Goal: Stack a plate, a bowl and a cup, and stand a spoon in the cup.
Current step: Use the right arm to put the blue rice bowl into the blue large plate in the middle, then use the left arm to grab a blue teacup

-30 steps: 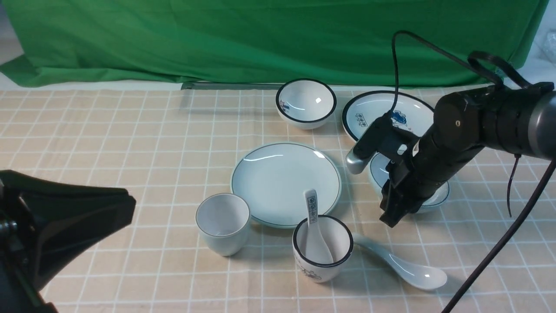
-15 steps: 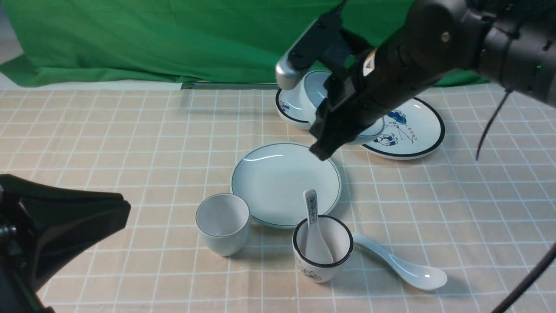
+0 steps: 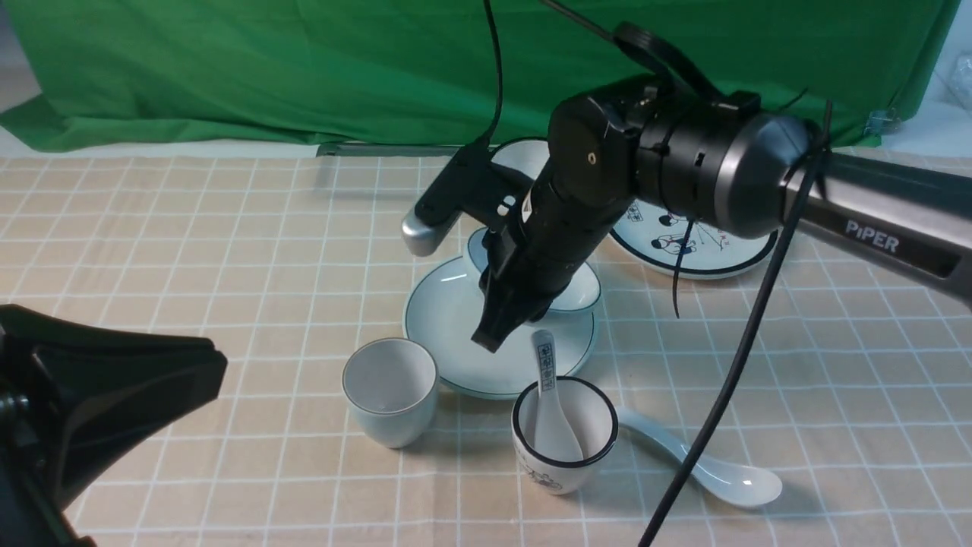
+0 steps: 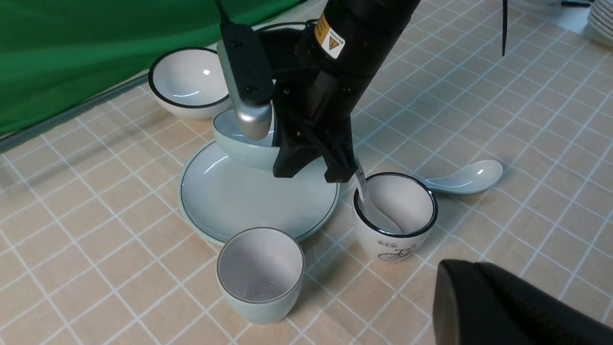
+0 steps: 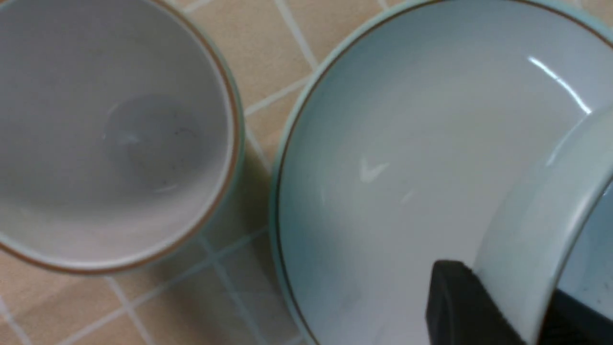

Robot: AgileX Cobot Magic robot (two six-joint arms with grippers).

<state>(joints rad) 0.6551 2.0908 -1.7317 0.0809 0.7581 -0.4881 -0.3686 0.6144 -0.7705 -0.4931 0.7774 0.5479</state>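
My right gripper [image 3: 492, 334] is shut on the rim of the bowl [image 3: 581, 292], one finger inside and one outside. It holds the bowl tilted, low over the far right part of the plate [image 3: 444, 319]; I cannot tell if they touch. In the right wrist view the bowl wall [image 5: 536, 211] sits between the fingers [image 5: 457, 302], above the plate [image 5: 392, 167] and beside the cup [image 5: 110, 134]. The plain cup [image 3: 389, 389] stands upright at the plate's near left. The plain spoon [image 3: 714, 472] lies on the cloth at the near right. My left gripper [image 3: 121, 387] is shut and empty at the near left.
A black-rimmed printed cup [image 3: 563, 437] holding a printed spoon [image 3: 547, 380] stands just in front of the plate, close under my right gripper. A cartoon plate [image 3: 710, 245] and a black-rimmed bowl [image 4: 189, 84] sit at the back. A green cloth hangs behind.
My right gripper has lifted the bowl from the right of the plate, swung it back and left, then lowered it over the plate. The left arm has stayed put.
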